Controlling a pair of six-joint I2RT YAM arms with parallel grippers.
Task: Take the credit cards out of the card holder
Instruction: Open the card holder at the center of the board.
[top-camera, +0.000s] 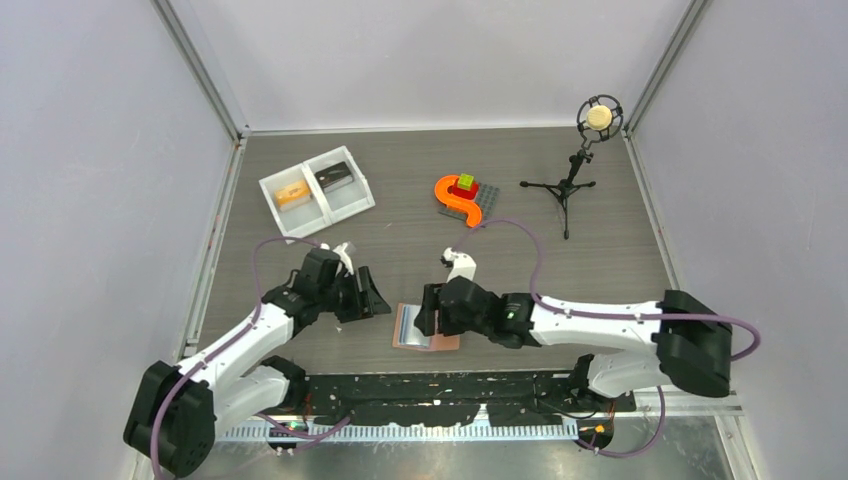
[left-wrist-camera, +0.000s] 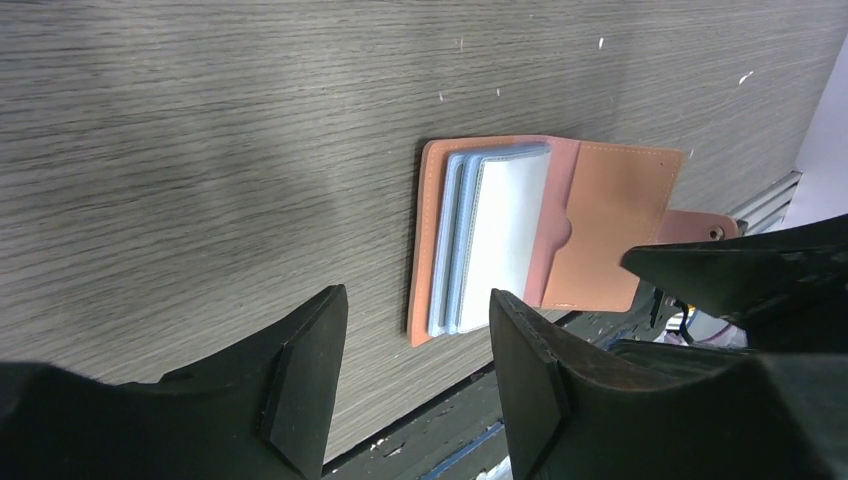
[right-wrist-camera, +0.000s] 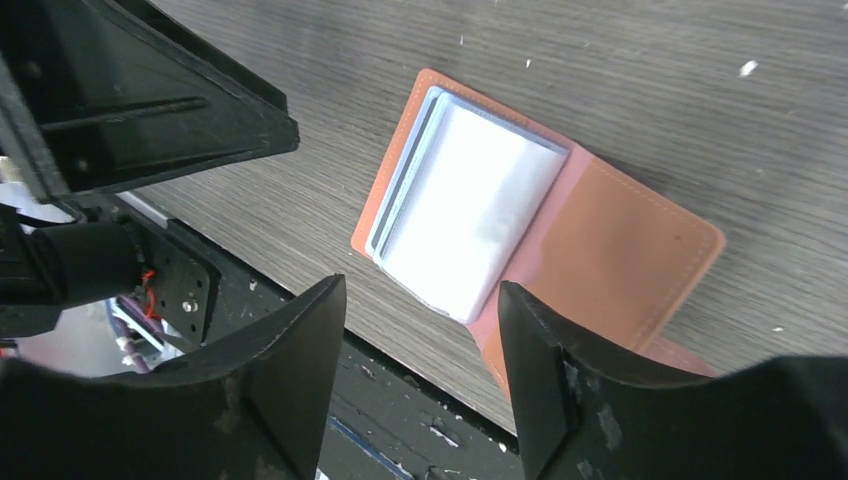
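Starting at the near edge of the table, you have little margin. The card holder lies just inside that edge, and both wrist views show the lip running close along the holder's near side. Bare wood opens out beyond the holder and to its left and right.

The holder lies flat and spread open, its long axis running left to right along the edge. The stack of light blue pockets sits on its left half and a salmon-brown panel on its right half. The small tab sticks out from the right end.

Your left gripper hangs just left of the holder, its jaws spread wide with nothing between them, facing the pocket side. Your right gripper hangs over the middle of the holder, its jaws likewise wide apart and empty.

Beyond the holder, an orange curved piece carries a green block and rests on a grey plate. Farther off and to the holder's left is a white tray. A yellow-orange thing lies in its left compartment and a dark flat piece in its right. The dark piece is possibly one of the credit cards, but it is too small to be sure. Far right of the holder, a microphone stands on a tripod.
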